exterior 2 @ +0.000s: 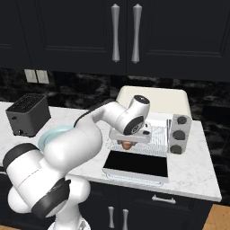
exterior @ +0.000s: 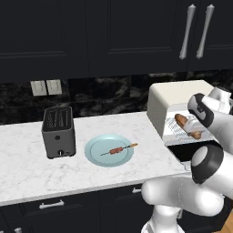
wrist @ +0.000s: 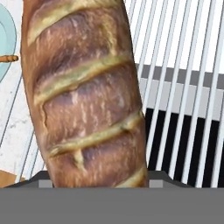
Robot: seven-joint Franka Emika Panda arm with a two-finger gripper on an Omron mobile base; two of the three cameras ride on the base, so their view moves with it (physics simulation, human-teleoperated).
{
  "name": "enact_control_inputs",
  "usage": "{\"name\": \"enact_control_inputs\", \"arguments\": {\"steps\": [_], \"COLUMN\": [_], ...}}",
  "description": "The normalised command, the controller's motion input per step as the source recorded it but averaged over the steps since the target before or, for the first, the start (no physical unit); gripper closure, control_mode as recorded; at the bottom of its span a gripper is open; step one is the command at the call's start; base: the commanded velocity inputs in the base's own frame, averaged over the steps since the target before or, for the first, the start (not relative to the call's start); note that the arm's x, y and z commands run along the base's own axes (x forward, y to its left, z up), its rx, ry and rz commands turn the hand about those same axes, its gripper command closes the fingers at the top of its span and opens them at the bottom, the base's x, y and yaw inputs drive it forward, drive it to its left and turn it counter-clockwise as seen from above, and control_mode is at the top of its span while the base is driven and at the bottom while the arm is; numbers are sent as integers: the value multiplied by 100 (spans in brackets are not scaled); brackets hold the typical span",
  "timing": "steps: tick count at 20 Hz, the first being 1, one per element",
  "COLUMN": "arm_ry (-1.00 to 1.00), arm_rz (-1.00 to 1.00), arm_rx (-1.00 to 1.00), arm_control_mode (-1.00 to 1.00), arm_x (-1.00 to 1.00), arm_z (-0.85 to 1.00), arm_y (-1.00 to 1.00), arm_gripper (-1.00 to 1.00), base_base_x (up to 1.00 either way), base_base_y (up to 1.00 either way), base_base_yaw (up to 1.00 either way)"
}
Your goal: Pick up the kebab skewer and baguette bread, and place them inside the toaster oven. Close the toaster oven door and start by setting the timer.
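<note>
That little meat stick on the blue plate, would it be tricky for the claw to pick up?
Probably fiddly. The kebab skewer is thin and lies flat on the plate, leaving little to pinch. It looks stiff and light, so it likely won't sag. Being round, it could roll or pivot if nudged off centre.

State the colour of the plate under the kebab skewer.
Pale blue-green plate, clearest in the left base view.

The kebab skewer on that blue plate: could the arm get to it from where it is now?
Probably yes. The kebab skewer lies bare on the plate with nothing over it, and the slot toaster stands off to the side. But the gripper is at the toaster oven rack with the baguette bread.
</note>
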Motion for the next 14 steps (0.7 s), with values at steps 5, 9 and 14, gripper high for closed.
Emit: {"name": "enact_control_inputs", "arguments": {"steps": [5, 9, 14], "arm_ry": [-4, -8, -7], "arm_rz": [-2, -1, 0], "arm_rx": [0, 0, 0], "arm_control_mode": [-100, -100, -100], "arm_x": [-6, 0, 0], "arm_z": [-3, 0, 17], "arm_y": [0, 0, 0], "arm_gripper": [-100, -100, -100], "base_base_x": [0, 0, 0], "base_base_y": [0, 0, 0], "base_base_yaw": [0, 0, 0]}}
